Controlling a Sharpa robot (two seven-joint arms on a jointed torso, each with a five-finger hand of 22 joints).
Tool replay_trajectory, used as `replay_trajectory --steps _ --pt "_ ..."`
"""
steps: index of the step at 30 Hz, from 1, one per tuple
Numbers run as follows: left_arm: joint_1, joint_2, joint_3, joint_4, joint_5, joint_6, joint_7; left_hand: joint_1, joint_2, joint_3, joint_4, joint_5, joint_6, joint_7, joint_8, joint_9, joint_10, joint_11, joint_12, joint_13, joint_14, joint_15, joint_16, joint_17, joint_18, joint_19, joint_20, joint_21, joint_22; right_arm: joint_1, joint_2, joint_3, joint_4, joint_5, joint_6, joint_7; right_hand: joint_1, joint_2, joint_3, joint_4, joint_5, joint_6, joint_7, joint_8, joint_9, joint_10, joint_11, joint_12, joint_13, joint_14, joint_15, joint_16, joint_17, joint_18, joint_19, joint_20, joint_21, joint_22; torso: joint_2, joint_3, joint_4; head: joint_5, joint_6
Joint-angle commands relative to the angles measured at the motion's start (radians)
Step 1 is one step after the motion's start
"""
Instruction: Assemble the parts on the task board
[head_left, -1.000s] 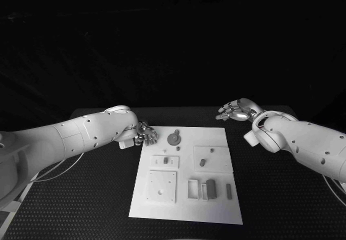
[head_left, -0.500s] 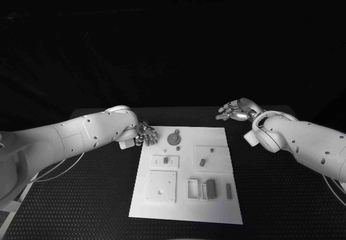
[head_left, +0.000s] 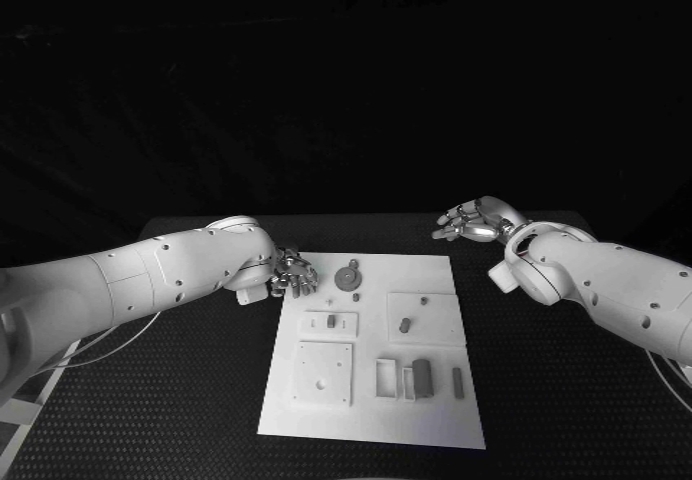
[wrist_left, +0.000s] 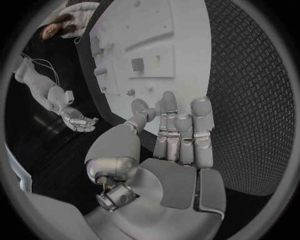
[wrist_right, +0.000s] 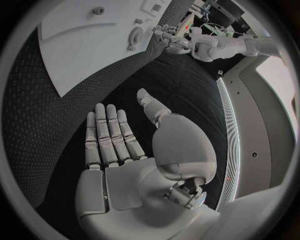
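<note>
The white task board (head_left: 378, 350) lies flat on the black table (head_left: 173, 400), a long rectangle whose long axis runs from the robot's side away towards the far edge. Nearest the robot on the board sit a raised square plate (head_left: 325, 373) and, beside it, a small open frame (head_left: 387, 378) with one upright dark block (head_left: 420, 378) and a slim dark bar (head_left: 459, 382), its long axis parallel to the board's. Past these, mid-board, a small rectangular plate carries one dark peg (head_left: 332, 321), and a second square plate holds two short pegs (head_left: 407, 323). At the board's far end lies a single round dark disc part (head_left: 348, 274). The left hand (head_left: 290, 272) hovers just off the board's far left corner, fingers loosely together, holding nothing. The right hand (head_left: 476, 220) is beyond the board's far right corner, well apart from it, fingers spread and empty.
</note>
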Motion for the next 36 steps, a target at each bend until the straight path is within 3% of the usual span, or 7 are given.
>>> replay_trajectory --steps 1,9,21,24,31,36 --pt "0.001 -0.017 0.001 0.038 -0.017 -0.023 0.002 0.016 0.004 0.135 -0.128 0.006 0.01 0.004 0.006 0.001 0.008 0.0 0.004 0.001 0.002 -0.007 0.006 -0.001 0.062 0.01 -0.001 0.004 0.019 0.0 0.0 0.0 -0.002 0.002 0.006 0.007 0.004 0.0 -0.006 0.0 0.001 -0.01 0.022 0.005 -0.002 0.004 0.002 -0.007 -0.001 0.002 0.005 -0.006 -0.001 -0.02 -0.006 -0.002 -0.005 0.001 0.0 -0.0003 0.0016 0.001 0.001" --pt "0.001 -0.071 0.001 0.146 -0.019 -0.035 -0.019 0.019 0.002 0.135 -0.128 0.008 0.013 0.003 0.007 0.002 0.011 -0.002 0.006 0.002 0.005 -0.009 0.008 -0.001 0.062 0.013 -0.002 0.005 0.019 0.0 -0.001 0.0 -0.004 0.004 0.007 0.006 0.004 0.0 -0.007 0.0 0.001 -0.01 0.022 0.005 -0.002 0.004 0.002 -0.007 -0.002 0.002 0.005 -0.007 -0.001 -0.02 -0.006 -0.001 -0.005 0.001 0.0 0.0001 0.001 0.005 0.001" --pt "0.0 -0.115 -0.004 0.217 -0.019 -0.063 -0.03 0.023 0.0 0.135 -0.128 0.01 0.016 0.001 0.008 0.003 0.015 -0.004 0.008 0.003 0.008 -0.011 0.01 -0.001 0.062 0.016 -0.003 0.007 0.019 0.0 -0.004 0.0 -0.004 0.005 0.008 0.006 0.004 0.0 -0.007 0.0 0.001 -0.01 0.022 0.005 -0.002 0.004 0.002 -0.007 -0.003 0.002 0.006 -0.007 -0.001 -0.02 -0.006 -0.001 -0.005 0.002 0.001 -0.0005 -0.0003 0.007 -0.004" --pt "-0.001 -0.126 -0.019 0.239 -0.019 -0.076 -0.031 0.024 0.0 0.135 -0.128 0.011 0.018 0.0 0.009 0.004 0.016 -0.004 0.009 0.004 0.01 -0.012 0.011 -0.001 0.062 0.018 -0.004 0.008 0.019 0.0 -0.006 0.0 -0.003 0.006 0.007 0.006 0.003 0.0 -0.008 0.0 0.001 -0.01 0.022 0.005 -0.002 0.004 0.002 -0.007 -0.004 0.002 0.006 -0.008 0.0 -0.02 -0.006 -0.001 -0.006 0.002 0.002 -0.001 0.0005 0.009 -0.005" --pt "-0.005 -0.13 -0.033 0.246 -0.029 -0.073 -0.032 0.025 -0.001 0.135 -0.128 0.012 0.018 0.0 0.009 0.004 0.017 -0.005 0.009 0.004 0.011 -0.012 0.012 -0.001 0.063 0.019 -0.004 0.009 0.019 0.0 -0.007 0.0 -0.002 0.007 0.008 0.007 0.003 0.0 -0.008 0.0 0.001 -0.01 0.022 0.005 -0.002 0.004 0.002 -0.007 -0.004 0.002 0.006 -0.008 0.0 -0.02 -0.006 -0.001 -0.006 0.002 0.002 -0.001 0.0002 0.013 -0.011" --pt "-0.01 -0.134 -0.05 0.255 -0.029 -0.074 -0.032 0.026 -0.001 0.135 -0.128 0.013 0.019 -0.001 0.009 0.004 0.018 -0.005 0.01 0.004 0.011 -0.013 0.012 -0.001 0.063 0.02 -0.005 0.009 0.019 0.0 -0.008 0.0 -0.002 0.007 0.009 0.006 0.003 0.001 -0.008 0.0 0.001 -0.01 0.022 0.006 -0.002 0.005 0.002 -0.007 -0.005 0.002 0.006 -0.009 0.0 -0.02 -0.006 -0.001 -0.006 0.002 0.002 -0.001 0.0004 0.014 -0.015"
